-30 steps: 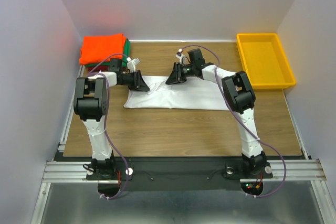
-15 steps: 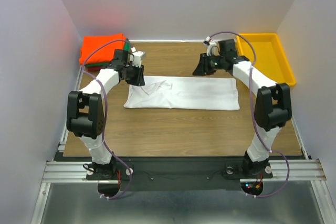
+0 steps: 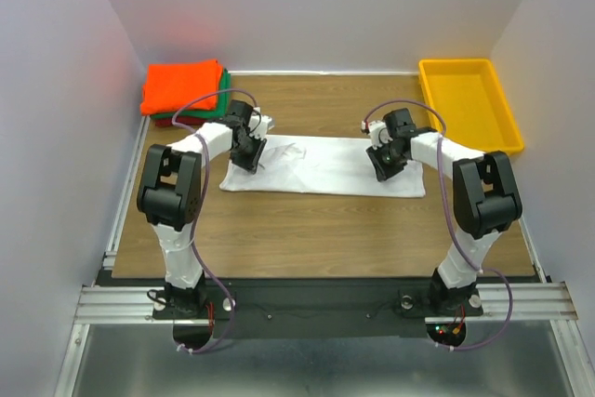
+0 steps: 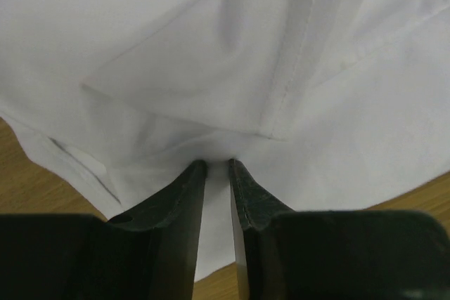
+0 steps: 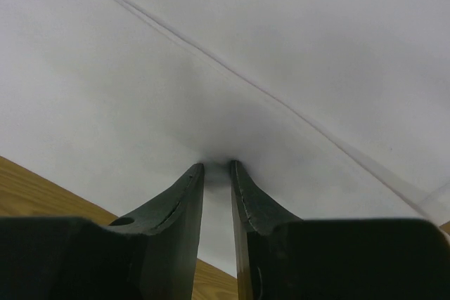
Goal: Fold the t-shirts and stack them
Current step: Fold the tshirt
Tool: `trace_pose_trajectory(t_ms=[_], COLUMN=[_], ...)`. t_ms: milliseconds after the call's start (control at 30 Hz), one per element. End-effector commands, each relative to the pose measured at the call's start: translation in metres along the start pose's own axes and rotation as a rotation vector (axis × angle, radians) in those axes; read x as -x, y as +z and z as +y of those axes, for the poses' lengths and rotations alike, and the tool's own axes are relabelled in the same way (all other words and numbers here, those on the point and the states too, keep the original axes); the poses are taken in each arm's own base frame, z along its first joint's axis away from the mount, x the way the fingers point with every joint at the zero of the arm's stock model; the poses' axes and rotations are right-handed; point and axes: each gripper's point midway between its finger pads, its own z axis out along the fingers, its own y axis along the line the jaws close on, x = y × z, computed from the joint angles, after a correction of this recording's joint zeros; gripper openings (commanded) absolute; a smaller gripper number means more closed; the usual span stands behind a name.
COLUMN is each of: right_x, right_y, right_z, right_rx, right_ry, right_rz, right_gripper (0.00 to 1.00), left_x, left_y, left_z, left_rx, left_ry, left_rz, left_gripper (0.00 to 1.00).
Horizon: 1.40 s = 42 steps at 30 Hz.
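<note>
Left gripper (image 4: 216, 163) and right gripper (image 5: 216, 165) now lower, each just over the white t-shirt (image 3: 325, 165).

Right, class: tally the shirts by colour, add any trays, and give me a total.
White shirt: 1
Orange shirt: 1
Green shirt: 1
Dark red shirt: 1, only its edge showing
Yellow tray: 1
Total: 5

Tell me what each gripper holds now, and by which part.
Neither holds anything; both are just over the flat white cloth t-shirt: left gripper over a fold near its left end, right gripper over plain cloth near its right end.
</note>
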Motion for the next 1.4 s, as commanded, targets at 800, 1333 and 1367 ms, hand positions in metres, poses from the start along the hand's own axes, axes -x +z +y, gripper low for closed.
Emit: trace_pose_trajectory(t_ms=[800,1333,1367], right_x=[-0.013,-0.050,-0.048], right_y=[-0.060,-0.011,-0.006], right_z=[0.173,0.212,0.214], right_rx=[0.497,0.719,0.734], right_ry=[-0.262,-0.053,-0.042], right_rz=[-0.003,0.082,0.082], right_gripper=[0.37,0.33,0.33], left_x=[0.198,0.122,0.121], left_y=[-0.049,0.049,0.059], left_z=[-0.029,-0.054,-0.051], left_rx=[-0.146,-0.293,-0.281], left_ry=[0.104,0.046,0.045], left_rz=[-0.422,-0.141,-0.120], left_gripper=[0.40,0.31,0.31])
